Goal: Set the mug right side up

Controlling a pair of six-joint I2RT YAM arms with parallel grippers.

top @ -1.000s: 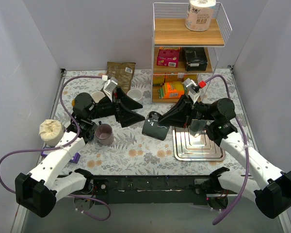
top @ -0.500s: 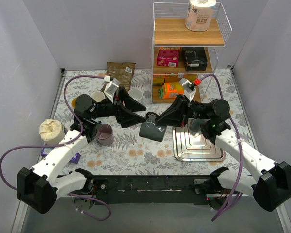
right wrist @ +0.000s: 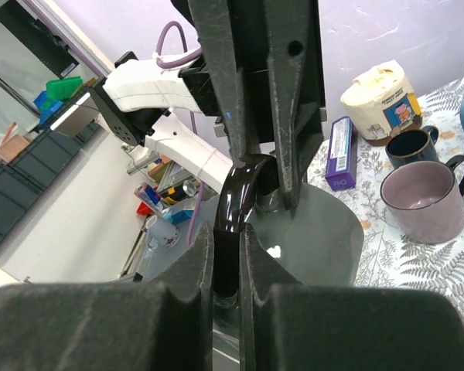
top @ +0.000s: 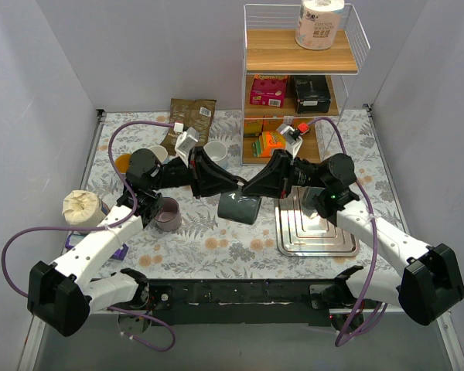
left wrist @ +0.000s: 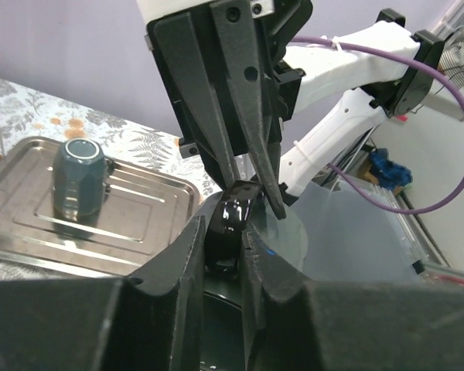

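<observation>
You have a flowered worktop (top: 216,249) carrying a steel tray (top: 313,241), with the wire shelf rack (top: 294,50) just behind that tray, a mauve mug (top: 168,214), cream roll (top: 80,207) and purple box (top: 119,251) well to its left, and a white cup (top: 215,151) and brown packet (top: 193,114) behind-left.

The mug (top: 240,209) is showing dark grey with a glossy black handle (right wrist: 233,202), the second mug (top: 168,215) mauve, the tablecloth (top: 216,247) fern-and-orange-flower print, the tray (top: 317,236) silver.

Setting: robotics lab cell dressed as a pantry | Evidence: plain grey partition walls (top: 46,93) around a floral-cloth table (top: 216,247); wire shelf rack (top: 301,50) holding boxed groceries (top: 267,90); green storage bin (right wrist: 62,86) beyond.
</observation>
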